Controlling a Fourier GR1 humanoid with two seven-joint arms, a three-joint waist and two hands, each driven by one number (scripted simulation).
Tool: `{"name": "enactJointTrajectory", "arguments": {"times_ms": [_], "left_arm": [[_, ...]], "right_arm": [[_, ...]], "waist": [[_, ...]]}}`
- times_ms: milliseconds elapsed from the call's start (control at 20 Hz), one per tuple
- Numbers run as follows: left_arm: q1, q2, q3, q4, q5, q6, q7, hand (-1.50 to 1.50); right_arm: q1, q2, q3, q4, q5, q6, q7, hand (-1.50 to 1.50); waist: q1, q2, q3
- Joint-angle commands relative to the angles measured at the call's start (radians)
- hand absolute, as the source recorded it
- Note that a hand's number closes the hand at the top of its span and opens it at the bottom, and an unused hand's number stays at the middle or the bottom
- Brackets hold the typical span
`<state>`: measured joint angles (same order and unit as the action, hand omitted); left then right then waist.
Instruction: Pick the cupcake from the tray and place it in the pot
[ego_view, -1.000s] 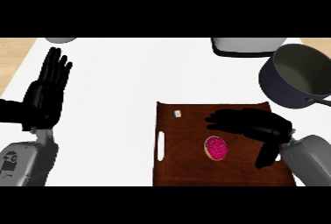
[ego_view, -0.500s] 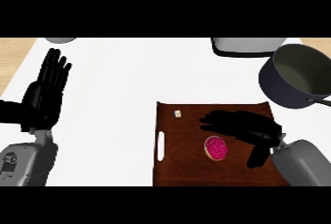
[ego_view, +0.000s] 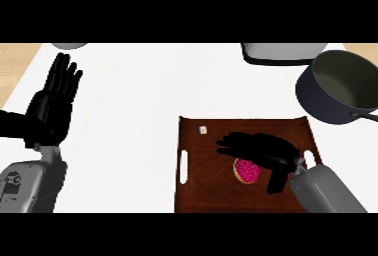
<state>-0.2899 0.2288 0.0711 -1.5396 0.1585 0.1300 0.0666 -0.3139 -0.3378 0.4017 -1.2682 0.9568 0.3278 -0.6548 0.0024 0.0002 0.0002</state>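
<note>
The cupcake (ego_view: 246, 171), topped in bright pink, sits on the brown tray (ego_view: 214, 190) on the white desk (ego_view: 155, 90), near the tray's middle from left to right. The right hand (ego_view: 260, 146) hangs directly over it, fingers (ego_view: 230, 143) spread and pointing left, the thumb reaching down the cupcake's right side; the fingers are apart and not clamped on the cake, and I cannot tell whether they touch it. The left hand (ego_view: 52, 107) rests open near the left edge, fingers straight and pointing up, well apart from the tray. The dark pot (ego_view: 336, 92) stands on the desk beyond the tray's upper right corner. A small white tag (ego_view: 203, 130) lies near the tray's upper left corner.
</note>
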Motion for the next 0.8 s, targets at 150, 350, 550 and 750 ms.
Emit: {"name": "enactJointTrajectory", "arguments": {"times_ms": [150,350,550,750], "left_arm": [[-0.007,-0.008,0.015,0.037,-0.015,-0.026,-0.025,0.0],[0.012,-0.02,0.008,-0.005,-0.029,-0.014,-0.003,0.0],[0.006,-0.005,0.04,-0.008,0.002,-0.033,0.0,0.0],[0.056,-0.023,0.036,0.006,-0.004,-0.048,-0.059,0.0]], "right_arm": [[-0.043,0.116,0.009,0.207,0.092,-0.084,-0.046,-1.5],[0.006,0.075,0.035,0.053,0.105,-0.023,-0.097,1.5],[0.003,0.09,0.043,0.116,0.124,-0.144,-0.214,1.5],[0.074,0.124,0.082,0.07,0.172,-0.179,-0.18,1.5]], "waist": [[0.003,0.002,0.0],[-0.002,-0.001,0.0],[0.0,0.0,0.0],[-0.004,-0.001,0.0]]}}
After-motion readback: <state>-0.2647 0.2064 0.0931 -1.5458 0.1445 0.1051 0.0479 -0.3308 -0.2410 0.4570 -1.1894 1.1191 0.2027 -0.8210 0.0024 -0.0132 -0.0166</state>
